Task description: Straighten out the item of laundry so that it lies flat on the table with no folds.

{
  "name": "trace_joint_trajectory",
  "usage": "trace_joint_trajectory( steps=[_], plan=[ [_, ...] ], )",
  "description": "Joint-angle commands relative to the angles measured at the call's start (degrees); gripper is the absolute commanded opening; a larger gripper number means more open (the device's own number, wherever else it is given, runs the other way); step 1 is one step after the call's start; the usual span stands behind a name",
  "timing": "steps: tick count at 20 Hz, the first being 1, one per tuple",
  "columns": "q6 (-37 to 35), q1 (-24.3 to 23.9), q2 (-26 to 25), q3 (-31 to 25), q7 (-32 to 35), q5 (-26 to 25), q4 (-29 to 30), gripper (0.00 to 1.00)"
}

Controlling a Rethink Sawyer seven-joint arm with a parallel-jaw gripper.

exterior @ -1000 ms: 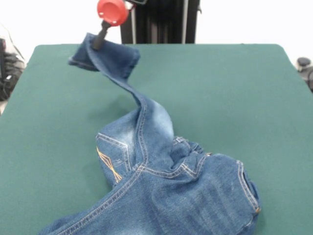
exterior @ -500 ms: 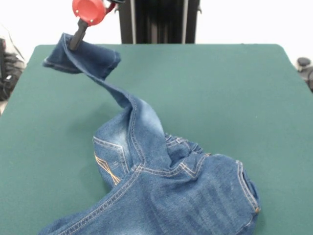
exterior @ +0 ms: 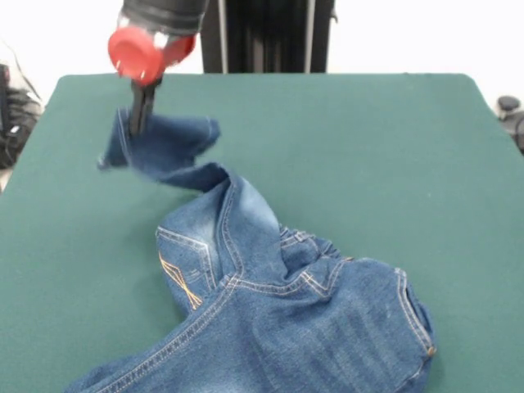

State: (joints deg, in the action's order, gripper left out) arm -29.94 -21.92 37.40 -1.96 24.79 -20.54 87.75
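Gripper: the gripper (exterior: 141, 121) comes down from the red wrist at the table's far-left part and is clamped on the cuff end of one jeans leg.
Held part: the cuff (exterior: 160, 143) hangs bunched at the fingers, lifted off the felt, its hem drooping toward 9 o'clock.
Jeans: the jeans (exterior: 278, 303) lie mostly at the near-centre of the table (exterior: 393, 164), waistband and seat heaped and folded, the lower part running off the bottom edge of the front view.
Key relation: from the gripper, the bulk of the garment lies toward 5 o'clock.
Leg axis: the held leg runs roughly 11 to 5 o'clock and looks slack, kinked where it meets the seat.
Open room: bare felt lies all along 12 to 3 o'clock; the left edge and far edge are both near the gripper, so little travel seems left toward 10 or 11.
Judgement: tautening the leg likely needs a pull away from the heap, limited by those edges.
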Motion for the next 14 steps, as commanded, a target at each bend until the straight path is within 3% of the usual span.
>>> trace_joint_trajectory(
  steps=[1,14],
  plan=[
    [1.81,-12.74,-5.36,-33.33,-19.69,0.76,9.47,0.00],
    [-3.32,-10.55,-2.92,-32.22,-9.83,-10.94,5.56,0.00]
  ],
)
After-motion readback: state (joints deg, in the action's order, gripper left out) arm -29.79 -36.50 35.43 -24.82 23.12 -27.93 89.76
